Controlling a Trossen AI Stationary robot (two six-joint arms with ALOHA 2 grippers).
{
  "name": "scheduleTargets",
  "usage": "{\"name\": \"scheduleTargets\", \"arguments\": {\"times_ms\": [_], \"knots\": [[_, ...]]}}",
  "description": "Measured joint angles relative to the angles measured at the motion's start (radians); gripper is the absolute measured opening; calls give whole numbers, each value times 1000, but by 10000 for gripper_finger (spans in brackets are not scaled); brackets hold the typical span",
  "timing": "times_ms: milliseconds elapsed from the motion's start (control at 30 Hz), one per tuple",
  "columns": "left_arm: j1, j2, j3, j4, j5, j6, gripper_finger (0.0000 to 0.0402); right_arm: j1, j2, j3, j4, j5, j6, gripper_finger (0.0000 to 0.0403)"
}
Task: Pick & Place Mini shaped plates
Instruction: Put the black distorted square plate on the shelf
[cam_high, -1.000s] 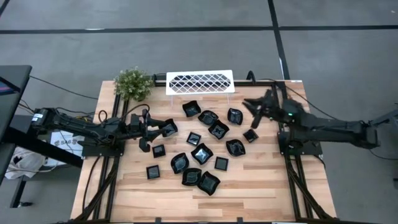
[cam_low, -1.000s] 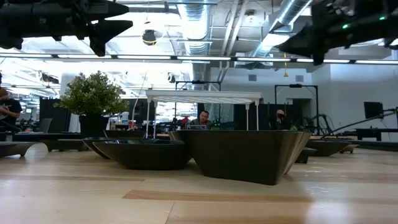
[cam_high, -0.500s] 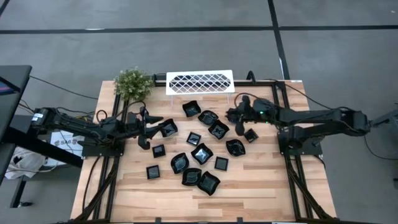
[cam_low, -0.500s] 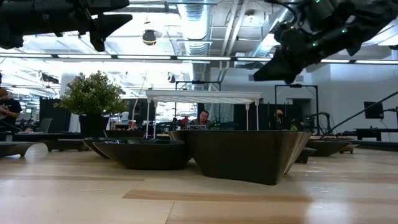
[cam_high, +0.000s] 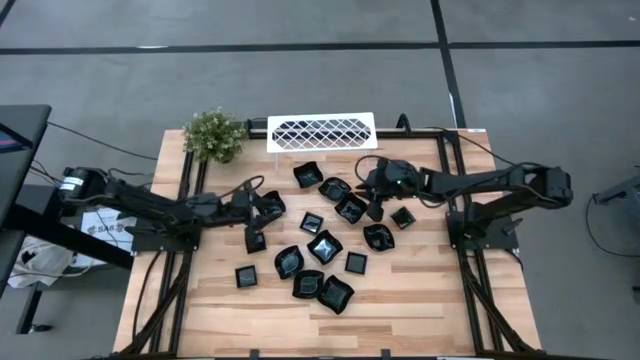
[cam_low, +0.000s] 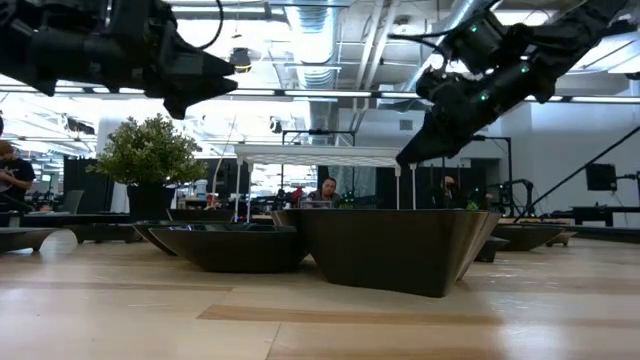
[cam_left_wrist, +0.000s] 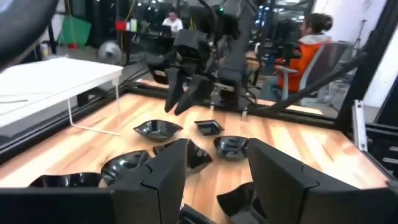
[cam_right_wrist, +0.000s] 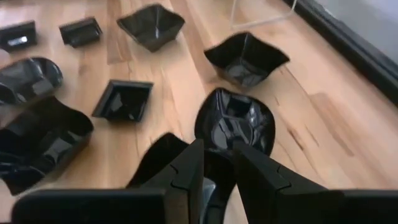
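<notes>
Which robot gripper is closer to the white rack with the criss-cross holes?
The right one. The right gripper hovers over the black plates just in front of the white rack, below its right end. The left gripper is farther off, out past the rack's left end.

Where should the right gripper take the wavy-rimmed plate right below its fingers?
Take the wavy-rimmed plate by its raised rim, from above, one finger inside the bowl and one outside. The right gripper already hovers over the near edge, jaws slightly apart. The upturned lip on that side looks easiest to pinch; a neighbouring plate sits right up against it.
</notes>
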Motion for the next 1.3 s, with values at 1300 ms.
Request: {"name": "scheduleTargets", "arguments": {"times_ms": [1300], "knots": [[22,4,32,-24,50,-23,172,-59,176,211,-369,-30,110,199]]}}
